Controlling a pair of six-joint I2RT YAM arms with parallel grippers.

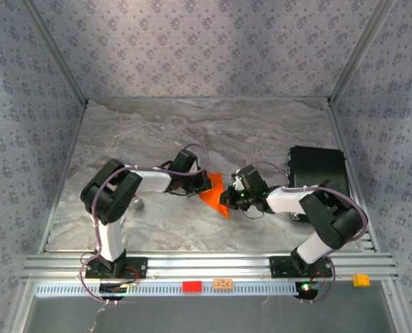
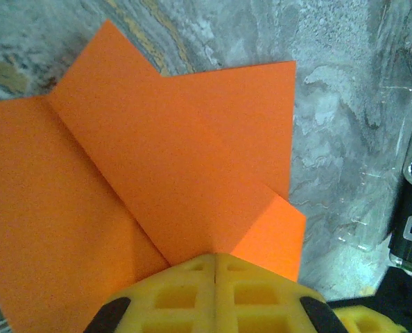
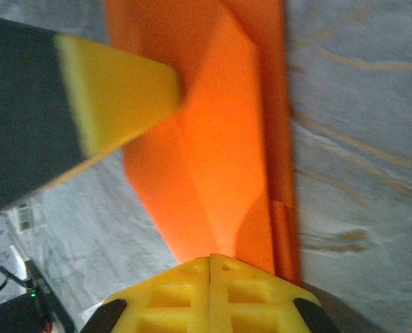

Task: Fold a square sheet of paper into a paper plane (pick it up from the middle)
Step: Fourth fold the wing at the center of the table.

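The left jaws are closed pad to pad, pinching the near edge of the orange paper [image 2: 157,173]. The right jaws pinch its opposite edge likewise. Ahead of both, the paper spreads half folded and creased over the marble tabletop [image 2: 345,139]. It looks light, thin and floppy, easily crumpled, so it is best held flat along a crease, near the middle.

sheet of paper [image 2: 157,159]: bright orange | table [image 1: 192,132]: grey marbled | walls [image 1: 206,48]: lilac, perhaps floral print
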